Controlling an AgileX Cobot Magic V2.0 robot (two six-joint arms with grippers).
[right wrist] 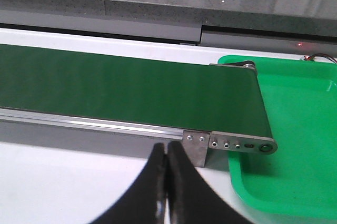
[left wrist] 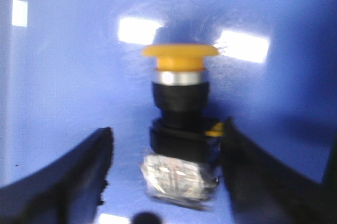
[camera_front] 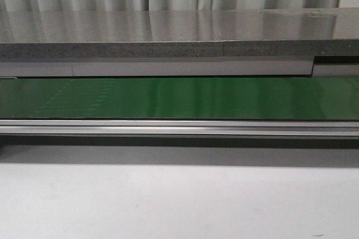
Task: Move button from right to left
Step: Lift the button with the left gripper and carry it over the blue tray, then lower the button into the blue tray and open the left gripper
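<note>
button (left wrist: pixel 179 124): seen only in the left wrist view; yellow-orange cap, silver ring under it, black body, a clear/silvery block at the base. Image is blurred, small marks can't be read.
button position: lies on a blue surface (left wrist: pixel 63 77), between the two fingers of the left gripper (left wrist: pixel 167 182). Cap points away from the fingers.
left gripper: jaws spread apart, one dark finger (left wrist: pixel 79 176) on each side of the button. The far-side finger sits just beside or touching the black body; contact can't be told from the blur. The other finger is clearly apart from it. Button not clamped.
right gripper (right wrist: pixel 167 182): jaws pressed together, tips meeting, nothing held between them.
right gripper position: hangs over the white surface (right wrist: pixel 63 182), near the end of the conveyor belt (right wrist: pixel 131 90).
conveyor belt: green, with an aluminium side rail; end roller bracket is seen just beside the right gripper tips in the right wrist view.
green tray (right wrist: pixel 295 150): sits at the belt's end, its rim tucked under the roller.
front view: belt (camera_front: pixel 179 97) runs across the frame, grey ledge behind it, white surface (camera_front: pixel 179 205) in front. No arm and no button seen in this view.
</note>
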